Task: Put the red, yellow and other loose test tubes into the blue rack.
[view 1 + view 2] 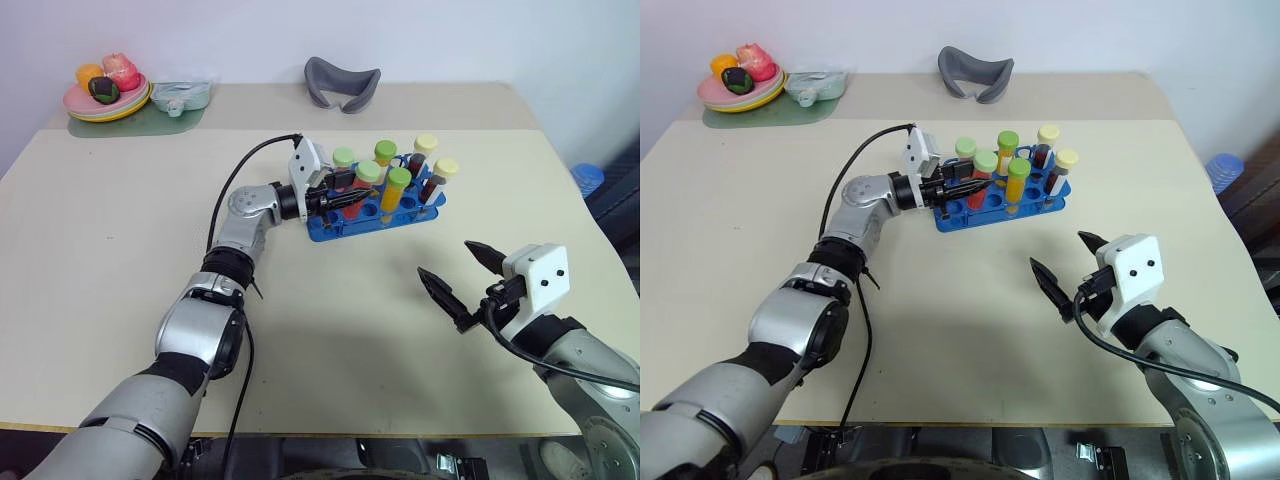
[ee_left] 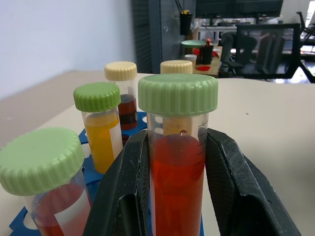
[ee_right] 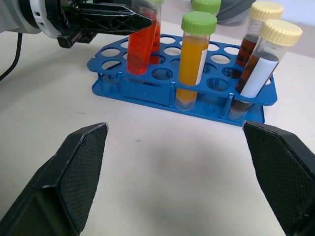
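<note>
The blue rack (image 1: 340,229) stands on the far middle of the table with several capped test tubes upright in it. My left gripper (image 1: 345,203) reaches in level at the rack's left end, shut on a red test tube (image 2: 177,182) with a green cap. That red tube (image 3: 138,46) stands upright with its lower end down in a front-left hole. A yellow tube (image 3: 193,64) and two dark tubes with cream caps (image 3: 256,59) stand further along the rack. My right gripper (image 1: 444,257) hovers open over bare table in front of the rack, holding nothing.
A plate of toy fruit (image 1: 105,100) and a pale green container (image 1: 182,96) sit at the table's far left corner. A grey curved cushion (image 1: 342,82) lies behind the rack. A black cable (image 1: 240,175) arcs from my left wrist.
</note>
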